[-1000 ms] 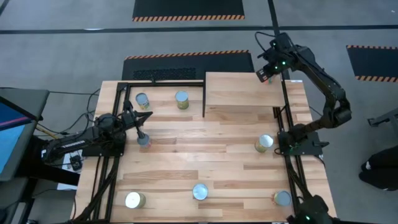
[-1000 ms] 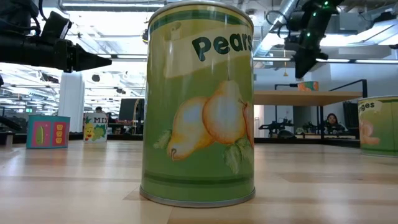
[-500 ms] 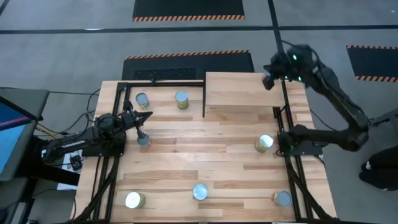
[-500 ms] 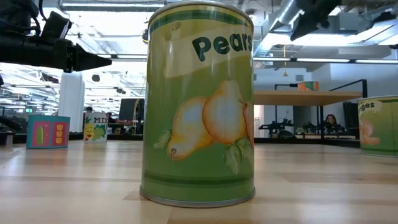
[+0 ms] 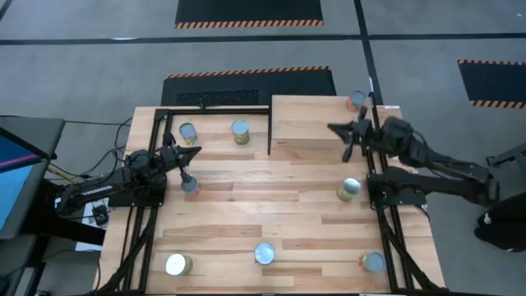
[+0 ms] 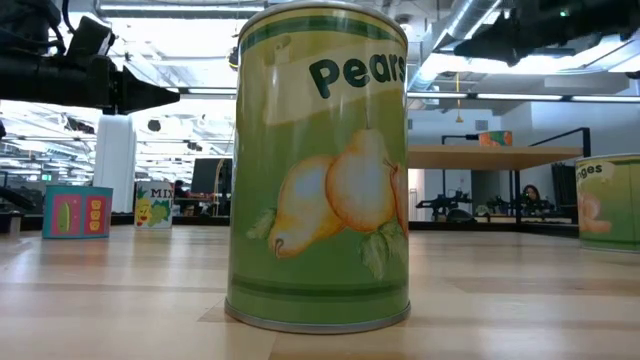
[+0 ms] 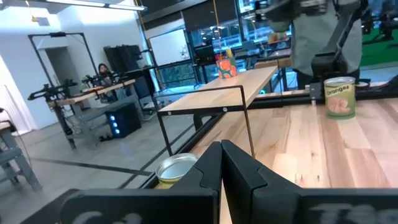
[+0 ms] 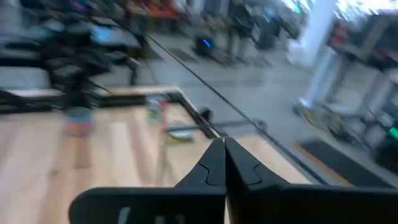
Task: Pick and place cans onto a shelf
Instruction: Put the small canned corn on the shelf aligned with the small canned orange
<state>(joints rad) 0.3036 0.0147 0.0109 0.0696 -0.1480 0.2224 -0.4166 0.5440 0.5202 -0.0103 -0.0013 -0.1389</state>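
— What can you read from your seat?

— In the low view, a green can fills my screen, labelled "Pears", with pears drawn on it. At that view's edge stands another green one; I only catch "nges". The left wrist camera shows a can reading "Oranges", out ahead of the left end effector on the bench.

— And the end effectors?

— Both have their fingers pressed together, holding nothing. From above, the left end effector sits raised, with a blue-labelled can right at its tip; I cannot tell if they touch. The right end effector hovers over the shelf, near that board's edge.

— Anything on the shelf?

— One orange-labelled can, just beyond the right end effector at the corner. A further can stands on the bench near that end effector's other side. Two more stand ahead of the left one, and three line the bench well apart from both.
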